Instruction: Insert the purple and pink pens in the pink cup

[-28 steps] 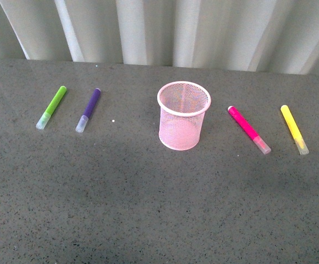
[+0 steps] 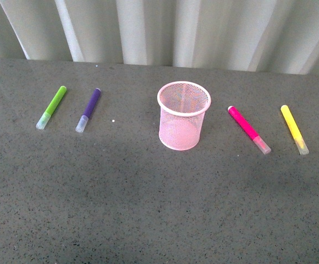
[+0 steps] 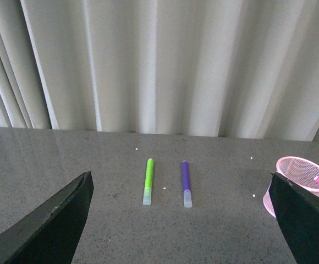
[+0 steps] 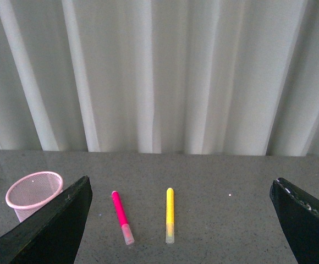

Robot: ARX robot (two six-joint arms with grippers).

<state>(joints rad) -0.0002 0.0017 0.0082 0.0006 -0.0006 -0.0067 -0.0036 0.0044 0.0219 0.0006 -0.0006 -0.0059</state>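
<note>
We saw the pink cup upright mid-counter, nearer the back edge. The purple pen lay flat toward the left edge, the pink pen toward the right edge, both apart from the cup. Jaws were spread wide on the left end effector and the right end effector.

Setting: staged test area, lab or studio type. Evidence: dark-grey speckled counter; pleated white curtain hung as a backdrop directly behind it, filling the background in every view.
</note>
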